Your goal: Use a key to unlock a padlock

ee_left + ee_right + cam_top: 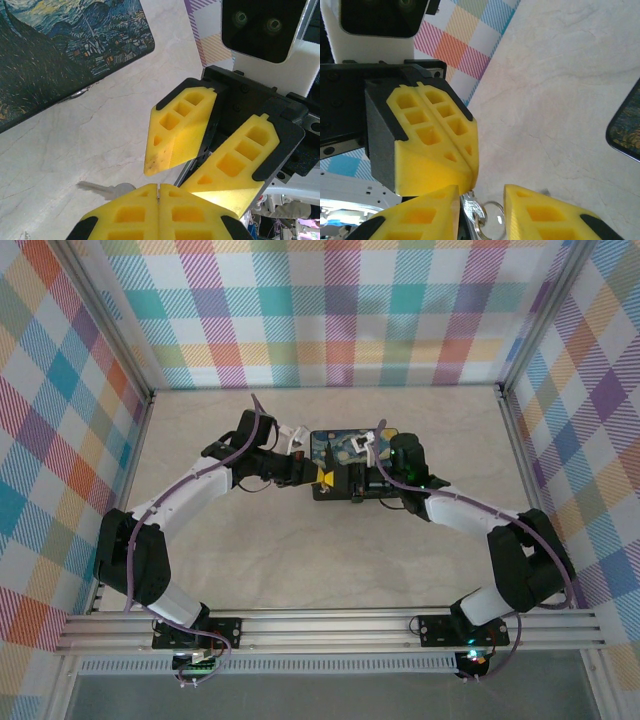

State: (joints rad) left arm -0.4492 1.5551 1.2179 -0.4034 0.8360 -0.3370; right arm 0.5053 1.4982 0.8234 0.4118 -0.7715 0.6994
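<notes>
The key [97, 188] is a thin grey sliver sticking out to the left from the tips of my left gripper [159, 187], which is shut on it. In the right wrist view the key's shiny head [474, 207], with a wire ring [492, 220] through it, hangs just under the left gripper's closed fingertips [469, 172]. It sits in the gap of my right gripper [481, 195], whose jaws stand apart around it. From above, the left gripper [320, 476] and right gripper [340, 485] meet tip to tip. The padlock is hidden.
A black box with a blue-yellow swirling painting on its lid [345, 443] lies just behind the grippers, also seen as a box corner [60, 50] and a box edge [627, 130]. Pale marble tabletop [320, 560] surrounds them, with plaid walls [330, 310] on three sides.
</notes>
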